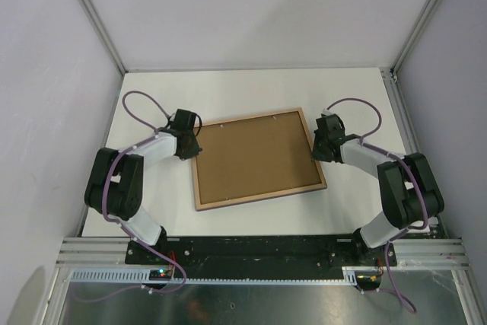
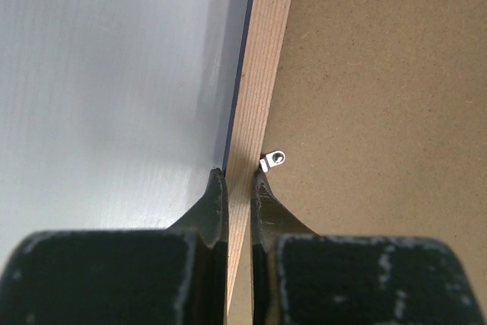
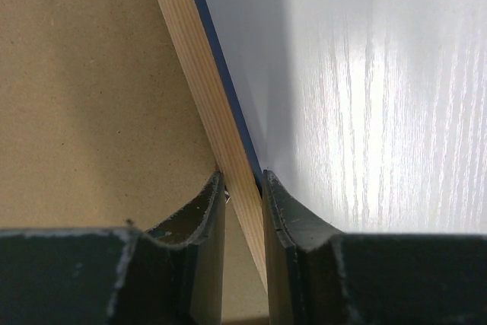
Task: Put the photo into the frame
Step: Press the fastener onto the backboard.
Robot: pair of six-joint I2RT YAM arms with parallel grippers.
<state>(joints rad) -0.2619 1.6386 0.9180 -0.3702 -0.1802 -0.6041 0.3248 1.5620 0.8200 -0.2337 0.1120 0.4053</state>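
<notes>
Left tool (image 2: 240, 182): pressed together on one side rail of the thin rectangular frame (image 2: 262, 74), which lies light wood back up and navy-blue front face down. One finger is on the rail's outer edge, the other on its inner edge. Just beside the inner finger, a small silver metal retaining tab (image 2: 274, 160) sits on the flat brown fibreboard backing board (image 2: 380, 74).

Right tool (image 3: 243, 182): same pinch on the opposite rail, wood between the jaws, blue edge against the outer finger.

Outward: the frame spans between the two tools, slightly skewed on the white bench (image 1: 228, 97). Can't tell whether it rests on the bench or is raised a hair.

Why, my read:
- Back faces up because that's the loading side.
- Opposed pinches on both rails keep a wide, thin part from twisting. A one-sided grip would lever it.

Photo: not visible in any view. The backing board fills the opening between the tools, so the print is either under it or out of shot; can't tell which. If it's under the board, only closing the tabs is left.

Risk: narrow pinch on a thin rail, so it could slip if the tools move unevenly.
</notes>
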